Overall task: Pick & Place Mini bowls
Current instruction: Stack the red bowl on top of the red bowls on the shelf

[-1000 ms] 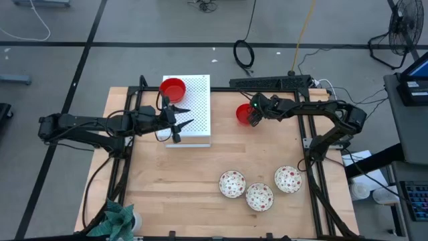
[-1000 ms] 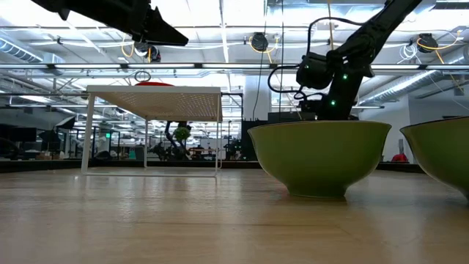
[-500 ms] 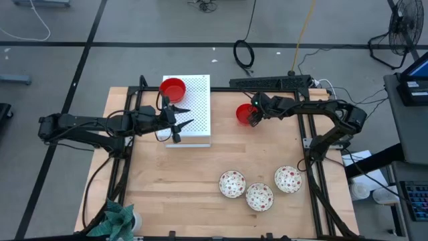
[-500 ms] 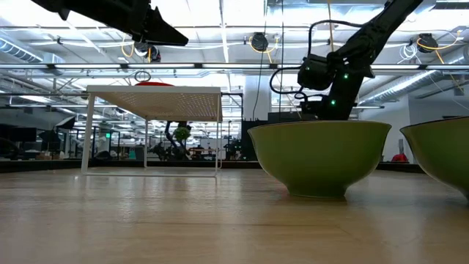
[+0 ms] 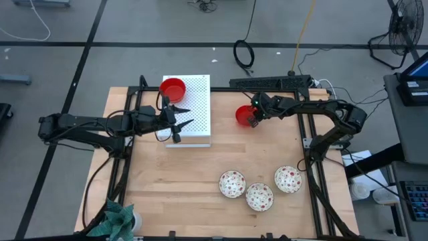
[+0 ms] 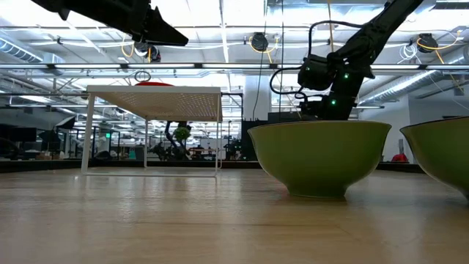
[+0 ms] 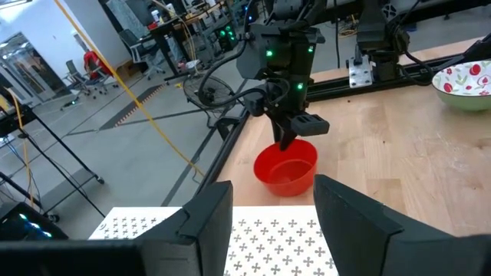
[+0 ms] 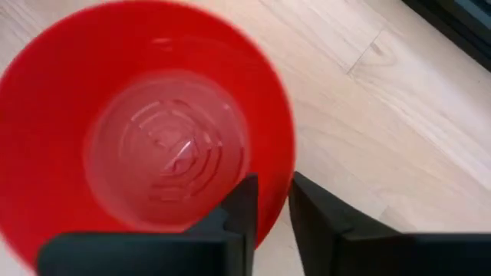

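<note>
Overhead, a wooden worktop (image 5: 200, 181) carries a white perforated board (image 5: 194, 110) toward its far left side. One red bowl (image 5: 172, 88) sits on the board's far left corner. A second red bowl (image 5: 243, 114) is to the right of the board, near the worktop's far edge, and the right claw (image 5: 253, 119) grips its rim: the right wrist view shows one finger inside the bowl and one outside, pinching the wall. Whether this bowl rests on the wood or hangs just above it cannot be told. The left claw (image 5: 185, 116) hovers above the board with its fingers spread apart, holding nothing. Three white bowls with red speckled insides (image 5: 259, 186) sit clustered together near the worktop's front right. A green plant (image 5: 115, 219) stands at the front left corner.
</note>
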Tool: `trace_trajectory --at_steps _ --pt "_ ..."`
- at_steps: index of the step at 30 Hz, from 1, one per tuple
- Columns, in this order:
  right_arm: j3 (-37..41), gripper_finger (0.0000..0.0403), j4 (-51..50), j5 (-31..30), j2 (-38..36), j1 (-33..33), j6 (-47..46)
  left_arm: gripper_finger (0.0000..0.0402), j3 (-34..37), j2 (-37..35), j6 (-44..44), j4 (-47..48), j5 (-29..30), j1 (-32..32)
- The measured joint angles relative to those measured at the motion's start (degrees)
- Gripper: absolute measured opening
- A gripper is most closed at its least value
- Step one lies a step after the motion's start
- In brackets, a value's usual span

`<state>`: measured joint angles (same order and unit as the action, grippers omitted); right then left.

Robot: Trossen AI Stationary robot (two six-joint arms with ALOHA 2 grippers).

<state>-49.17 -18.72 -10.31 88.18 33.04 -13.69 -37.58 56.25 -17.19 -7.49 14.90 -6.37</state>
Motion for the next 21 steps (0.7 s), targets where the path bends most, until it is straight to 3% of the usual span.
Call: trace_trajectory --at_steps 5,21 --pt "0.0 0.0009 0.4 0.1 0.0 0.0 3.3 0.0186 0.0 0.0 0.2 0.0 0.0 0.0" --pt "0.0 0.0001 11.4 -2.3 -1.3 -1.4 14.4 0.0186 0.0 0.0 1.1 0.1 0.0 -0.1"
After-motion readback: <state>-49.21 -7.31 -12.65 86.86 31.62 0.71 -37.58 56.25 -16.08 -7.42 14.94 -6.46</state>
